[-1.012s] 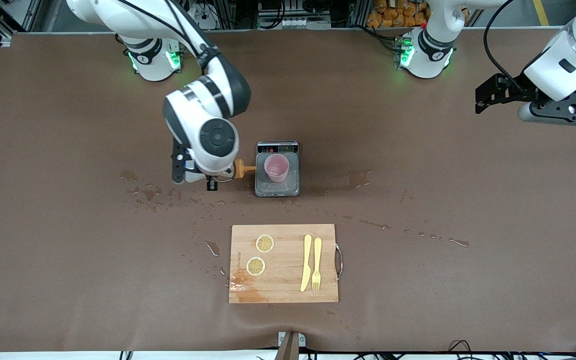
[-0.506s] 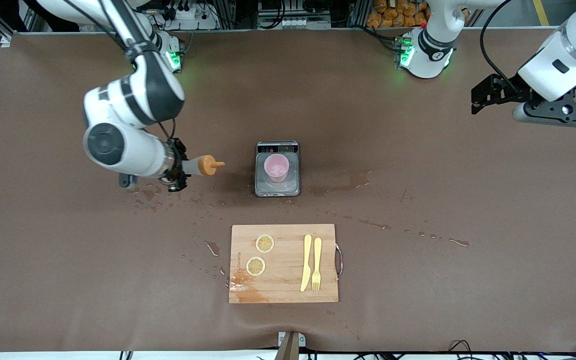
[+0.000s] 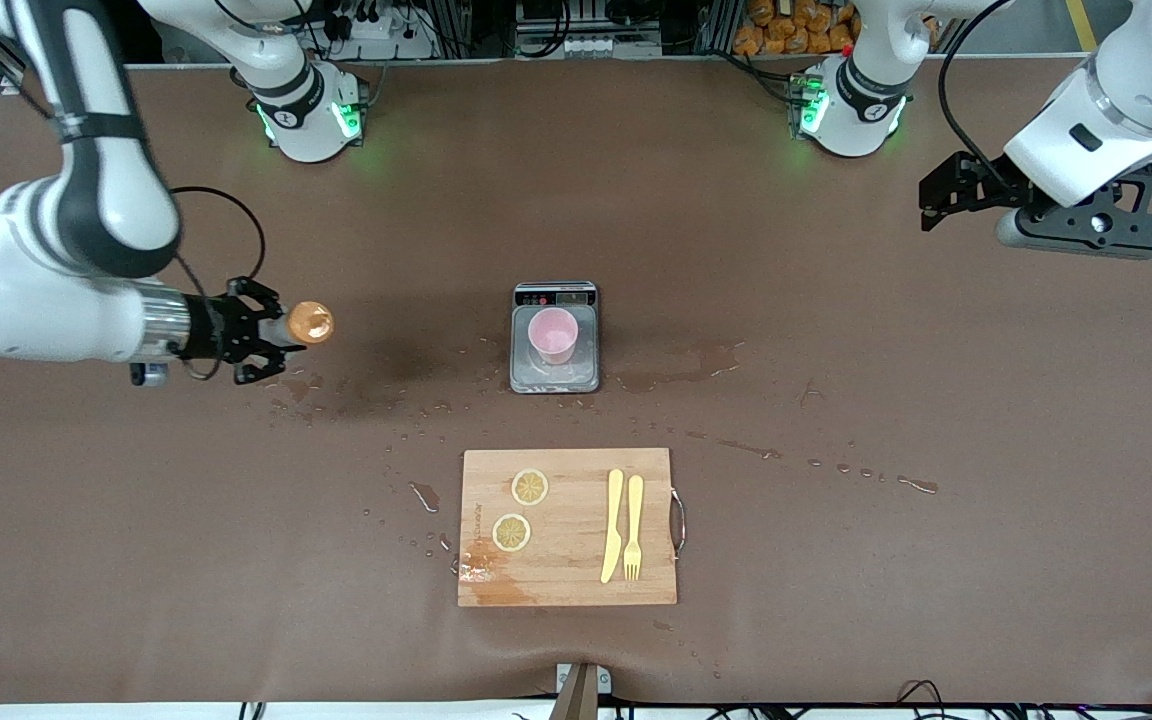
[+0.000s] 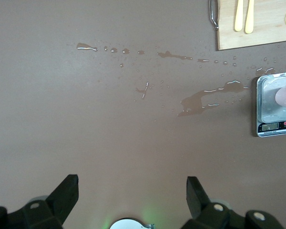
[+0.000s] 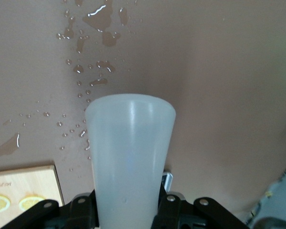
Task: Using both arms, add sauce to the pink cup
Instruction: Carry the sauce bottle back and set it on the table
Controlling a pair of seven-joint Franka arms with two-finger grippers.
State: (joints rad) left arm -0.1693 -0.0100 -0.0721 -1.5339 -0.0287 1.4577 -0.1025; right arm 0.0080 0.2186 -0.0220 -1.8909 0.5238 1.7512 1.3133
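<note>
While clamped in the right gripper, jaws shut on its body, sauce bottle held up over wet bench toward the right arm's end, orange nozzle cap facing the front camera; in the right wrist view translucent whitish body filling the space between the jaws. Well apart from pink cup, standing upright on grey digital scale at mid-bench, display edge toward the robot bases. Brown puddles and droplets scattered on both sides of the scale and in a trail toward the left arm's end. Nearer the front camera than the scale: wooden cutting board with metal handle, carrying two lemon slices plus yellow knife and yellow fork side by side, with a wet patch at one corner. Nothing standing between bottle and cup except spilled liquid. Left gripper hanging idle over the left arm's end of the bench, jaws spread wide, holding nothing.
</note>
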